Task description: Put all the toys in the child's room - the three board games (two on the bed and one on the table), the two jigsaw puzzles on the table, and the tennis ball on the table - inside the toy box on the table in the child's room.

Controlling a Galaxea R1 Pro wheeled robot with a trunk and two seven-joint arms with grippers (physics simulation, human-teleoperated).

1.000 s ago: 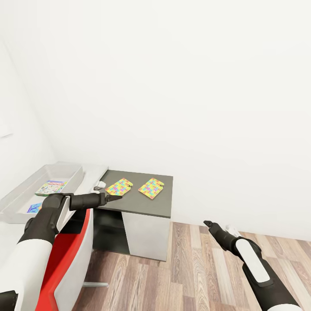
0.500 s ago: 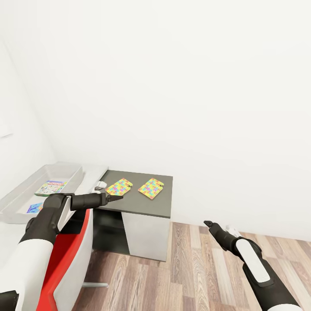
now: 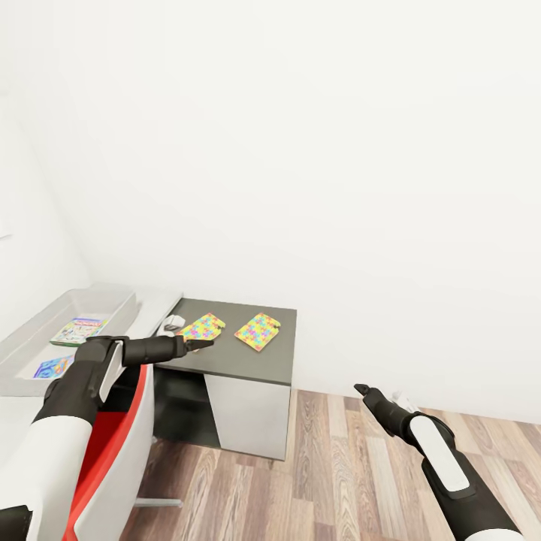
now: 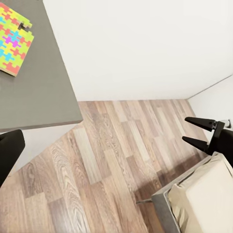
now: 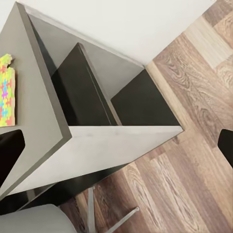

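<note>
left tool short of the near puzzle, right tool far off over the floor

the left tool (image 3: 201,344) reaches out level over the front edge of the dark grey cabinet (image 3: 248,361), its tip well short of the nearer jigsaw puzzle (image 3: 201,327), though overlapping it in the head view. its fingers are spread wide open and hold nothing. the right tool (image 4: 199,132), seen from the left wrist, has its two fingers spread and holds nothing; in the head view it hangs over the wood floor (image 3: 338,466), well apart from the cabinet.

from the left tool the near puzzle lies at about 12 o'clock, with a clear gap between; its long axis runs toward 1 o'clock. the second jigsaw puzzle (image 3: 256,331) lies beside it at 3 o'clock, on the same slant. the left arm is plainly the nearer one.

the toy box (image 3: 113,300) sits at 9 o'clock on the pale counter (image 3: 159,306), already holding a white-and-green board game (image 3: 78,330) and a blue one (image 3: 52,367).

both puzzles are thin flat boards with notched edges, lying flush on a smooth matte top, so i judge an edge grip will be needed.
</note>
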